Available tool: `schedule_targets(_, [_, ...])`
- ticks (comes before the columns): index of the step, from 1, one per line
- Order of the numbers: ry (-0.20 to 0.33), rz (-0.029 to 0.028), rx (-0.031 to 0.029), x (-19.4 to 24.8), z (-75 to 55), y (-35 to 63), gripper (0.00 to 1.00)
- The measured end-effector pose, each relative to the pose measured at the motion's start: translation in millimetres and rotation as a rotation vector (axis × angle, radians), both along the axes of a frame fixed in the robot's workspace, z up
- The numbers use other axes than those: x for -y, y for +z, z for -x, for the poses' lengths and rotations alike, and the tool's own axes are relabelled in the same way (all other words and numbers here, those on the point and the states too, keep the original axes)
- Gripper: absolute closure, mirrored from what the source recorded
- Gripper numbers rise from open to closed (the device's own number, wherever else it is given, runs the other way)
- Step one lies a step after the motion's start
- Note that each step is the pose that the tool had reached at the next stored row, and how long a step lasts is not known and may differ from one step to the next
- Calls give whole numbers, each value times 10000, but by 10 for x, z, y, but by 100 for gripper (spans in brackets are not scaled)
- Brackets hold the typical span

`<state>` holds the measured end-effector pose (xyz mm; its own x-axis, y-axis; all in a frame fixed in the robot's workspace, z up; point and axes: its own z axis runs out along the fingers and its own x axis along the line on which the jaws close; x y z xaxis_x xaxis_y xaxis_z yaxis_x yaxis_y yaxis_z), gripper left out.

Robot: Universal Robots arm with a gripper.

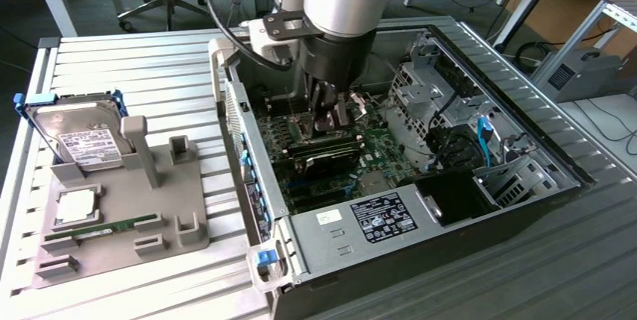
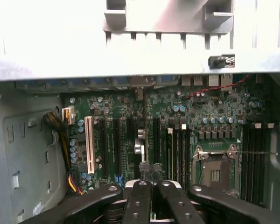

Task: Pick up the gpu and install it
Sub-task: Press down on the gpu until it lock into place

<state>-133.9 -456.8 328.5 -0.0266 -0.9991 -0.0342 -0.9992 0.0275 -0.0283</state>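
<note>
The open dark grey metal computer case (image 1: 527, 122) lay on its side so its green motherboard (image 2: 214, 112) faced up, giving the arm a straight drop onto the slots. At about nine o'clock from the case in the exterior view sat a grey moulded parts fixture (image 1: 119, 215). It propped a thick silver hard drive with a white label (image 1: 85, 141) upright and cradled a slim green memory stick (image 1: 104, 227), each presumably posed for an easy top grasp.

The gpu (image 1: 330, 157), a thin green and dark expansion card, stood on edge inside the case among the long black slots. From the wrist it showed as a narrow line (image 2: 144, 116) running toward twelve o'clock from the fingertips, just beside a white slot (image 2: 88, 140) at its nine o'clock. That suited pressing it straight down.

The black claw (image 1: 336, 118) was reached down into the case and fully closed (image 2: 148, 173), tips meeting. Whether it pinched the card's upper edge or not could not be told.
</note>
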Motion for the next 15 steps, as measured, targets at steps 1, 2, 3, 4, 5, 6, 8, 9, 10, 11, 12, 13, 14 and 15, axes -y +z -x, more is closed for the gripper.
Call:
schedule_targets(1, [0, -1, 1, -4, 27, -6, 89])
schedule_targets(2, [-1, -4, 3, -7, 44, -15, 89])
schedule_targets(3, [0, -4, 2, -9, 53, -25, 89])
schedule_targets(4, [0, -2, 1, -10, 60, -38, 89])
schedule_targets(5, [0, -2, 1, -11, 66, -51, 89])
schedule_targets(6, [0, -2, 1, -11, 71, -64, 89])
schedule_targets(8, [0, -3, 1, -11, 84, -92, 89])
schedule_targets(9, [1, -2, 1, -11, 92, -103, 89])
schedule_targets(10, [0, -3, 1, -13, 105, -118, 89])
schedule_targets(11, [0, -2, 1, -15, 114, -127, 89])
schedule_targets(12, [0, -2, 1, -17, 123, -138, 89])
schedule_targets(13, [0, -2, 1, -19, 130, -148, 89])
schedule_targets(14, [0, -2, 1, -20, 137, -157, 89])
schedule_targets(15, [0, -3, 2, -22, 144, -166, 89])
